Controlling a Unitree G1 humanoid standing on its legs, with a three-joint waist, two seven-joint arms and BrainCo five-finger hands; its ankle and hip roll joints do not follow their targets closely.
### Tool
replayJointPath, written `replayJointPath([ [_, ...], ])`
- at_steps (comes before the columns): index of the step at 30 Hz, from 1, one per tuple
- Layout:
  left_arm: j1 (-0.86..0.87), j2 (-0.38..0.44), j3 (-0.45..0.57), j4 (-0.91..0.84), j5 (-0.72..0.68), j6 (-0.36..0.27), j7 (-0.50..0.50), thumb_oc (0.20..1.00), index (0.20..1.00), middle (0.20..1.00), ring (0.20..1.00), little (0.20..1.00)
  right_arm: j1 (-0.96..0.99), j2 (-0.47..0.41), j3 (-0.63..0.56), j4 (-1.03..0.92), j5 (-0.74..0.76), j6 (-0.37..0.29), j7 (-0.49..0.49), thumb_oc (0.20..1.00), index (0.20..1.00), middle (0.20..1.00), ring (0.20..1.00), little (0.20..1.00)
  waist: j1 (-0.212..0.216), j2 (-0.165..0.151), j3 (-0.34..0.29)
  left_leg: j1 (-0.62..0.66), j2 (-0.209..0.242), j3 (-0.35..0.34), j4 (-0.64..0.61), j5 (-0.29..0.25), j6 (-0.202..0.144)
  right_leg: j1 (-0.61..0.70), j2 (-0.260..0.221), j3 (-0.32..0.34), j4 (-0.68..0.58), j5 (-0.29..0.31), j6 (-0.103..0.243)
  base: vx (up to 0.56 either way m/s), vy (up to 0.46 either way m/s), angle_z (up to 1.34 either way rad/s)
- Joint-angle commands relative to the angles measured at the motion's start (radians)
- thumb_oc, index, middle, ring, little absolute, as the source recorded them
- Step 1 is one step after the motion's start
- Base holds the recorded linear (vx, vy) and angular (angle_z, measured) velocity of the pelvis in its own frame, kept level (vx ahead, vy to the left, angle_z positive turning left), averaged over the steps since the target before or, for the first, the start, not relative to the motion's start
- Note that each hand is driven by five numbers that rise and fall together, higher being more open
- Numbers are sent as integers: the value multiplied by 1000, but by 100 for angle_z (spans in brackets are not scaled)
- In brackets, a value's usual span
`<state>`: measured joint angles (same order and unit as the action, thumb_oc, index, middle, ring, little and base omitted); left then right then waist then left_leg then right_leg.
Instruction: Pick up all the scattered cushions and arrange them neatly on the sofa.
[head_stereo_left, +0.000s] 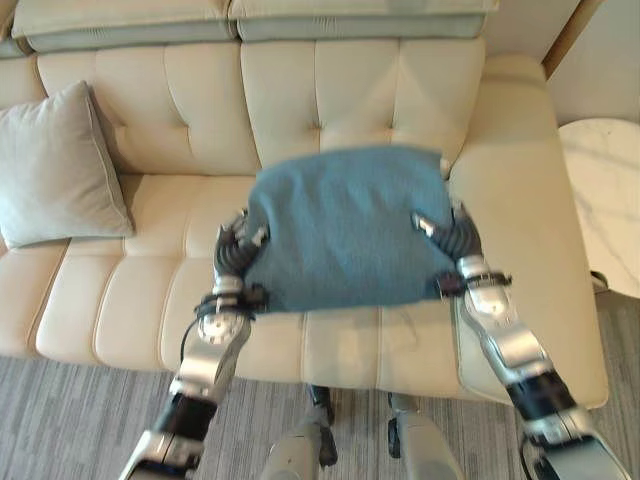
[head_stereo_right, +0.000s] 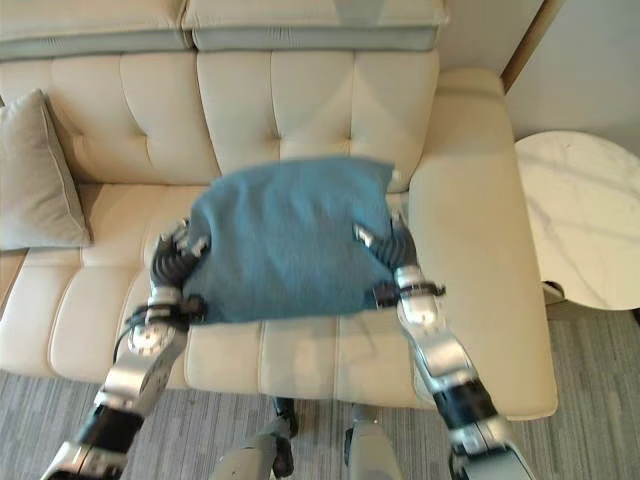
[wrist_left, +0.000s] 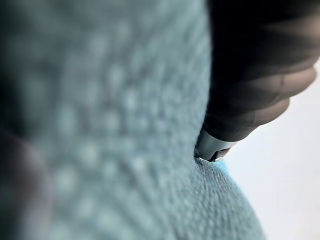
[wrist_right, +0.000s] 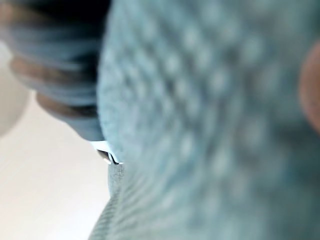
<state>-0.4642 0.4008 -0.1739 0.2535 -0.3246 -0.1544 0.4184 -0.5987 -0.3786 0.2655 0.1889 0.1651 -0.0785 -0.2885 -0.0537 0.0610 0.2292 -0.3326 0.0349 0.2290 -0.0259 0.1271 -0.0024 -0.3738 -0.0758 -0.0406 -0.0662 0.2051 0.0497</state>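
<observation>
— Cream tufted sofa (head_stereo_left: 330, 90) spans the scene, with grey carpet (head_stereo_left: 70, 420) in front and a round white marble table (head_stereo_left: 605, 200) just off its right arm. What's on it?

— One grey cushion (head_stereo_left: 55, 165) leans upright against the backrest at the left end. A blue cushion (head_stereo_left: 345, 225) is held up over the seat, right of middle, its far edge close to the backrest.

— Who holds it?

— Both hands, one at each side. Left hand (head_stereo_left: 235, 250) clasps the near left edge, its dark ribbed cover against the fabric and a silver finger lying on top. Right hand (head_stereo_left: 450, 240) does likewise on the right edge, a finger curled over the upper face.

— Do the wrist views agree?

— Yes. In the left wrist view the blue knit (wrist_left: 110, 125) presses right up against the dark cover (wrist_left: 255, 75). The right wrist view shows the same: fabric (wrist_right: 210, 125) tight beside the hand (wrist_right: 60, 70).

— Is the cushion flat?

— Roughly level, tilted slightly up toward the back. Whether its underside touches the seat I cannot tell.
</observation>
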Motion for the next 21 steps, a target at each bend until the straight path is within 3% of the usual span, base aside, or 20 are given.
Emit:
replayJointPath([
  [1, -288, 64, -128, -29, 116, -174, 80, 200, 200, 200, 200, 200, -258, 85, 87, -65, -78, -172, -95, 200, 200, 200, 200, 200, 12, -37, 1, -4, -17, -94, 99, -156, -47, -22, -18, 36, 138, -186, 68, -65, -9, 1],
  [3, -519, 132, -169, 73, 161, -173, 148, 200, 200, 200, 200, 200, -445, 57, 88, 21, -131, -173, -181, 200, 200, 200, 200, 200, 19, -37, 23, -51, -22, -102, 100, -145, -53, -59, -20, 36, 138, -175, 79, -61, -7, 0],
  [7, -739, 202, -226, 284, 198, -138, 201, 200, 200, 200, 200, 200, -613, 5, 108, 199, -181, -165, -285, 200, 200, 200, 200, 200, 26, -36, 52, -113, -29, -111, 85, -120, -57, -118, -24, 35, 122, -151, 91, -45, 1, 3],
  [8, -821, 220, -265, 380, 194, -111, 195, 636, 636, 636, 636, 636, -675, -14, 121, 316, -148, -153, -308, 473, 473, 473, 473, 473, 29, -32, 65, -141, -29, -115, 76, -105, -59, -144, -27, 31, 109, -137, 97, -51, 4, -1],
  [9, -827, 220, -267, 383, 193, -112, 194, 1000, 1000, 1000, 1000, 1000, -680, -14, 120, 320, -147, -156, -308, 768, 768, 768, 768, 768, 30, -33, 67, -142, -29, -115, 76, -104, -59, -146, -27, 31, 109, -137, 97, -52, -3, -1],
  [10, -860, 228, -286, 424, 191, -100, 184, 1000, 1000, 1000, 1000, 1000, -699, -27, 128, 362, -134, -144, -306, 1000, 1000, 1000, 1000, 1000, 30, -30, 73, -155, -29, -118, 71, -95, -60, -157, -27, 28, 105, -133, 98, -36, -27, 2],
  [12, -900, 240, -309, 502, 172, -77, 154, 1000, 1000, 1000, 1000, 1000, -717, -47, 159, 445, -92, -117, -263, 1000, 1000, 1000, 1000, 1000, 33, -27, 90, -180, -30, -122, 62, -79, -63, -180, -30, 24, 99, -123, 101, -35, -31, 7],
  [13, -901, 256, -319, 571, 148, -78, 118, 1000, 1000, 1000, 1000, 1000, -731, -86, 230, 513, -72, -90, -195, 1000, 1000, 1000, 1000, 1000, 36, -29, 102, -191, -32, -129, 52, -67, -64, -196, -28, 25, 97, -118, 100, -10, -16, 8],
  [15, -903, 257, -318, 573, 146, -80, 117, 1000, 1000, 1000, 1000, 1000, -734, -87, 232, 516, -71, -92, -194, 1000, 1000, 1000, 1000, 1000, 35, -28, 102, -193, -32, -130, 52, -67, -64, -198, -28, 25, 98, -118, 100, -12, -24, 3],
  [16, -825, 265, -284, 612, 63, -85, 67, 1000, 1000, 1000, 1000, 1000, -719, -138, 271, 599, -31, -52, -141, 1000, 1000, 1000, 1000, 1000, 38, -34, 117, -204, -30, -136, 38, -51, -68, -206, -28, 18, 90, -112, 99, -13, -33, 1],
  [21, -660, 215, -214, 643, -65, -89, -12, 1000, 1000, 1000, 1000, 1000, -639, -161, 266, 631, -7, -27, -93, 1000, 1000, 1000, 1000, 1000, 36, -51, 128, -190, -30, -142, 20, -40, -73, -194, -22, 15, 81, -109, 98, -8, -26, 7],
])
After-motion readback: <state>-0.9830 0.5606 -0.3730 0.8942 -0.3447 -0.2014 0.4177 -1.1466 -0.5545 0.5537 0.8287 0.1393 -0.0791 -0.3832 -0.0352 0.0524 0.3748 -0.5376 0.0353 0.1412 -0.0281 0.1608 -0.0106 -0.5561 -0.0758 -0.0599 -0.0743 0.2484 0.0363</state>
